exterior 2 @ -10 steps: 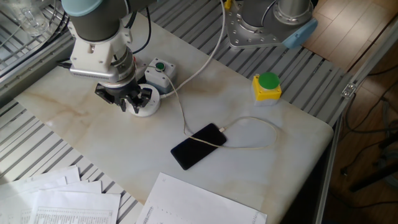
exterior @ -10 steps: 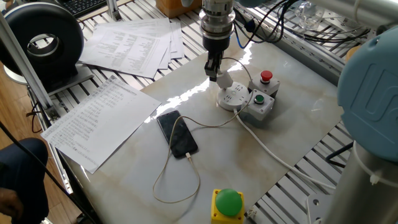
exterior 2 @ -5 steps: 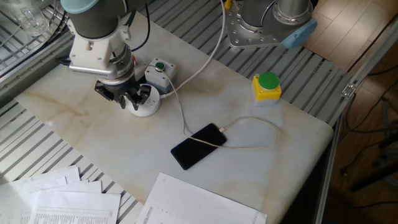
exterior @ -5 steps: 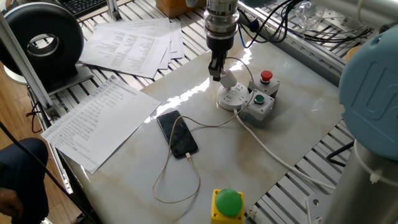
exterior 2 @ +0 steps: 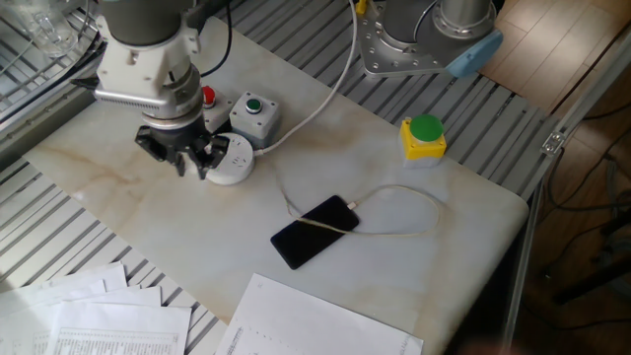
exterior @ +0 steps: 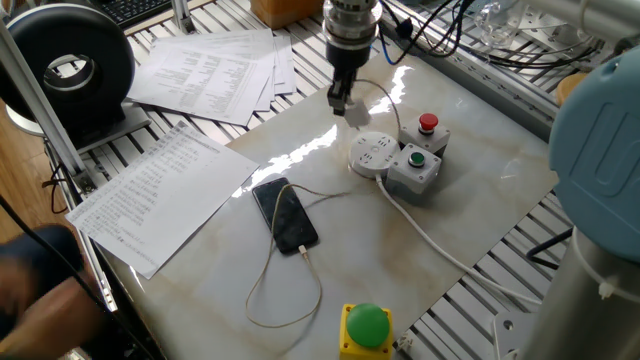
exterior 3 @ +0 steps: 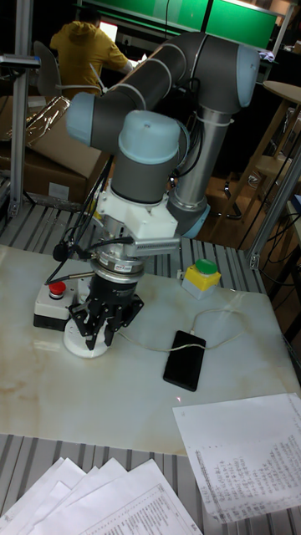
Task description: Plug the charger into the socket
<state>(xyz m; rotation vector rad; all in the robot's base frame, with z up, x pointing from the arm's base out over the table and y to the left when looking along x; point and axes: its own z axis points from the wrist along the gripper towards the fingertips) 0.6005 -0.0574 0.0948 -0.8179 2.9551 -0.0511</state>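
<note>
One charger [exterior: 356, 112], a small white cube, sits clamped between the fingers of the gripper [exterior: 340, 99], lifted above the table and just beside the socket, toward its far side in one fixed view. Its thin white cable [exterior: 318, 193] trails down across the marble tabletop [exterior: 470, 210] to one black smartphone [exterior: 285, 214], which lies flat near the middle of the table.

One socket [exterior: 372, 155], a round white puck with slot holes facing up, rests on the table with nothing plugged into it; its thick white cord [exterior: 440, 250] runs off toward the table edge. In the other fixed view the gripper [exterior 2: 187, 158] hangs just beside the socket [exterior 2: 230, 158], partly covering it.

Two grey button boxes stand touching the socket: one with a green button [exterior: 415, 170] and one with a red button [exterior: 427, 131]. One yellow box with a green dome button [exterior: 366, 329] stands well apart at the near edge. One spread of printed papers [exterior: 165, 185] lies beyond the marble, and another sheet lies partly on it.
</note>
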